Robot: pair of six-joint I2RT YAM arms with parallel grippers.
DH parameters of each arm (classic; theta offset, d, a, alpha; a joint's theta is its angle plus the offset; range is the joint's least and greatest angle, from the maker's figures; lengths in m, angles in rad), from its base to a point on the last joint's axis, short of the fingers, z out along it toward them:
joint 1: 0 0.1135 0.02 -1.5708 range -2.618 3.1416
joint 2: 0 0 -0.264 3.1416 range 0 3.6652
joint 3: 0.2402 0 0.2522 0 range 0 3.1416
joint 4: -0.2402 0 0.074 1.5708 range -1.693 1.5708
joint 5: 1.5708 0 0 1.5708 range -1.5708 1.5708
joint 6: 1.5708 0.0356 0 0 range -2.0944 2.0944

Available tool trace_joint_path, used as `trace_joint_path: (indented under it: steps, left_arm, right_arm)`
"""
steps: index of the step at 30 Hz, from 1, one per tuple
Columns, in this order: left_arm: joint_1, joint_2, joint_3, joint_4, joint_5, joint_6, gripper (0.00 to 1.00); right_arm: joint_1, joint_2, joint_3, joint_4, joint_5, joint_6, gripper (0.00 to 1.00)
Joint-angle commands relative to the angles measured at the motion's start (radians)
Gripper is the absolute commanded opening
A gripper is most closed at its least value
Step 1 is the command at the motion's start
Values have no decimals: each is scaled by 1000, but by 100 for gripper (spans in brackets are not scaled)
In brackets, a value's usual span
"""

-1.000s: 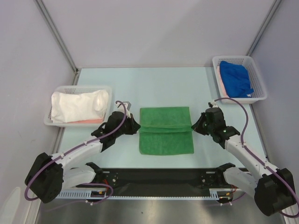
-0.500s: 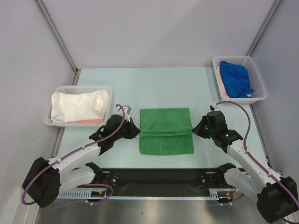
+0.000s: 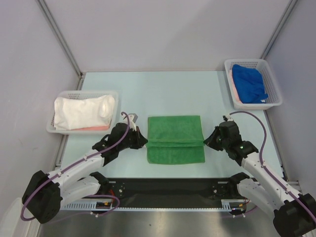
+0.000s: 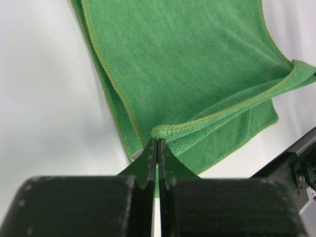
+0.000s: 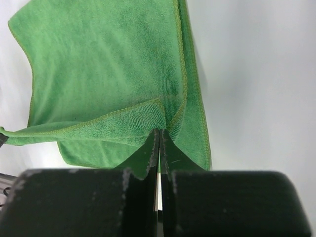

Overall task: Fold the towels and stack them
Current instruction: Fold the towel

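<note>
Centrally, the green towel (image 3: 176, 138) lies flat on the table (image 3: 163, 89) between the two arms, with one layer doubled over its far part and the fold line running left to right. The left gripper (image 3: 144, 142) is closed tight on the left end of that folded hem. The right gripper (image 3: 206, 140) is likewise clamped on the right end. In both wrist views the fingers press together with the stitched edge pinched at their tips, and the cloth rises slightly there. How much cloth sits between the fingers cannot be made out. A near corner of the towel shows in each wrist view.

The white towel (image 3: 81, 111) sits bunched in the left basket (image 3: 84, 93), filling most of it. Only a thin edge of the salmon-pink towel (image 3: 94, 128) shows under it, the rest being hidden. The blue towel (image 3: 249, 83) is heaped in the right basket (image 3: 247, 61) at the far right corner. A pinkish strip shows along its left side, and what that strip belongs to cannot be told.

The table surface is pale blue-green and matte. A black rail (image 3: 168, 186) carrying the arm bases runs along the near edge. Plain grey walls (image 3: 163, 34) enclose three sides, with metal frame posts (image 3: 59, 37) at the far corners.
</note>
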Motion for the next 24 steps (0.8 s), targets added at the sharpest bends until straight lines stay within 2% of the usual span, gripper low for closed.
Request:
trace_joint_path:
  steps: [1,24]
  left_arm:
    - [-8,-26,-18,-1,17,-18,0]
    - [-34,-23,-76,16,37,-39,1]
  right_arm:
    - [9,-26,-17,-30,15,22,0]
    - [53,-75,-76,-62,60,68,0]
